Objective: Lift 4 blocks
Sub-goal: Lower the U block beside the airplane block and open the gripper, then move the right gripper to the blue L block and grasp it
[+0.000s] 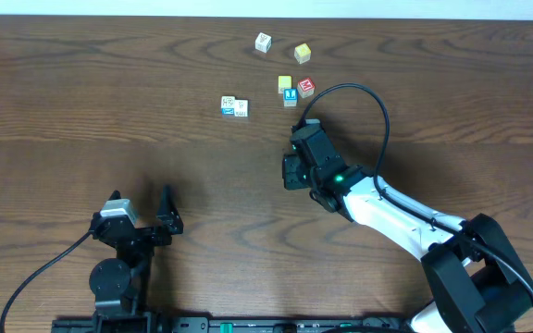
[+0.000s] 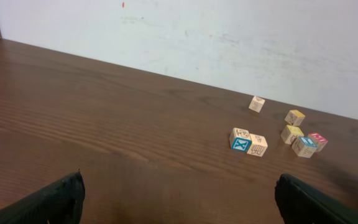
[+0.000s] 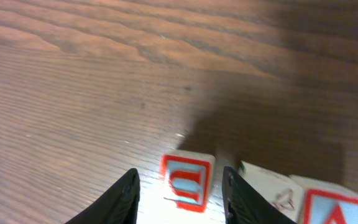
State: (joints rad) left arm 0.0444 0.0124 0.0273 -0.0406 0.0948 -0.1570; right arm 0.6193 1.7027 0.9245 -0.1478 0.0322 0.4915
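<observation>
In the right wrist view a red-framed "C" block (image 3: 187,182) rests on the table between the fingers of my right gripper (image 3: 180,174). The jaws are open, with a clear gap on the left side. Just right of it lie a whitish block (image 3: 271,190) and a red-framed "A" block (image 3: 335,210). From overhead the right gripper (image 1: 291,172) hides these three. A blue-lettered block (image 1: 290,95) sits farther back in a cluster. My left gripper (image 1: 142,207) stays wide open near the front left, nothing between its fingers (image 2: 55,199).
At the back are a white cube (image 1: 263,42), two yellow cubes (image 1: 303,53) (image 1: 285,83), a red cube (image 1: 306,87) and a pair of white cubes with blue-green marks (image 1: 235,106). The right arm's cable (image 1: 378,102) loops above the table.
</observation>
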